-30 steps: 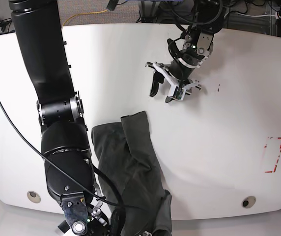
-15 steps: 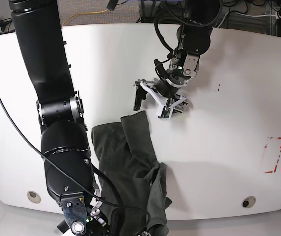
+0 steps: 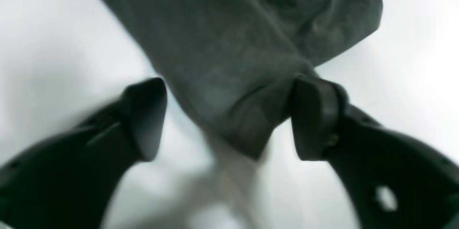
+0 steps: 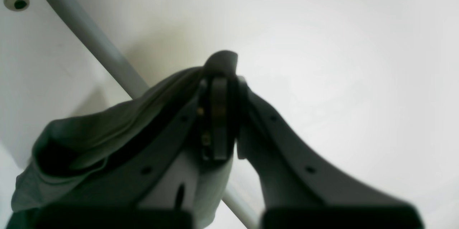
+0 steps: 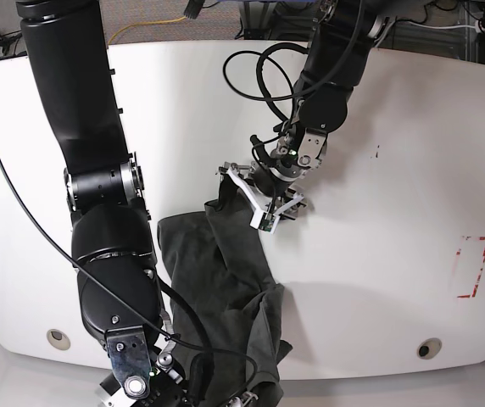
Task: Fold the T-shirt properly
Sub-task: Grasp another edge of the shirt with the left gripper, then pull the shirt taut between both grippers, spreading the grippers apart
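Two grippers work the T-shirt (image 5: 225, 271), bunched on the table's (image 5: 378, 229) near half: left gripper (image 3: 229, 117) spread astride its far corner, right gripper (image 4: 224, 78) clenched on the limp, dark hem.

i see the soft matt charcoal-grey cloth t-shirt (image 5: 225, 280) between my left pincer's smooth black plastic fingers (image 3: 315, 114), on a smooth white table (image 5: 378, 254).

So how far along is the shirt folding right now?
Early. Nothing is neatly folded: the T-shirt lies bunched in a rumpled strip on the table. In hand: the right gripper is shut on its near end, and the open left gripper straddles the far corner. Spreading flat and every fold remain.
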`<move>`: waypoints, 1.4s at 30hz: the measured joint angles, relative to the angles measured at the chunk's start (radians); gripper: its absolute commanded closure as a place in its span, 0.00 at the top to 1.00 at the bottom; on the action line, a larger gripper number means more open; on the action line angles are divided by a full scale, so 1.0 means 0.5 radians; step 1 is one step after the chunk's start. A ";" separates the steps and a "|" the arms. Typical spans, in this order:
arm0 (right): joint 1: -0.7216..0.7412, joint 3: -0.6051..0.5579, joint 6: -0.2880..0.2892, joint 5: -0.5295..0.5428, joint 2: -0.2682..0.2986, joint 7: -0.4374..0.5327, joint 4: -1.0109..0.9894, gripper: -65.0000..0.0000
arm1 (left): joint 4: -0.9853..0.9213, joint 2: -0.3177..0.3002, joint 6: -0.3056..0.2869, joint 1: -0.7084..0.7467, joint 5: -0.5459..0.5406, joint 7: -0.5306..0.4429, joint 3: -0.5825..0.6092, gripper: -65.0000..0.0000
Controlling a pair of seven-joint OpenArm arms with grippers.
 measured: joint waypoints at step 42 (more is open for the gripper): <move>0.253 0.577 -0.001 0.000 0.246 0.002 -0.693 0.00 | 1.149 -0.736 -0.041 -0.108 -0.001 0.607 -1.173 0.00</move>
